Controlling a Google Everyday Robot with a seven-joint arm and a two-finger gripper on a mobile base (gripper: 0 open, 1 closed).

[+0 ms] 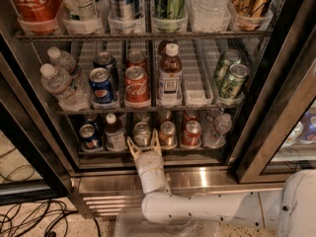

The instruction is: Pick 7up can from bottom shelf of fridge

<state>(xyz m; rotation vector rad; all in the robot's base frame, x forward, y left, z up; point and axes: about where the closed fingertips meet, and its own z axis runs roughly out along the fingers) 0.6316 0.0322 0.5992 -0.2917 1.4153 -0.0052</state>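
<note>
The fridge (276, 107) stands open, with drinks on wire racks. On the dim bottom shelf (148, 151) the 7up can (142, 132), with a silver top and pale body, stands in the lane third from the left. My gripper (143, 142) is at the shelf's front edge, right in front of that can. It is open, with one finger at each side of the can's lower front, and holds nothing. My white arm reaches up to it from below.
On the bottom shelf a Pepsi can (89, 136) and a small bottle (115, 132) stand left of the 7up can. An orange can (167, 134), a red can (191, 132) and a water bottle (217, 129) stand to its right. The ribbed steel base (207, 179) lies under the shelf.
</note>
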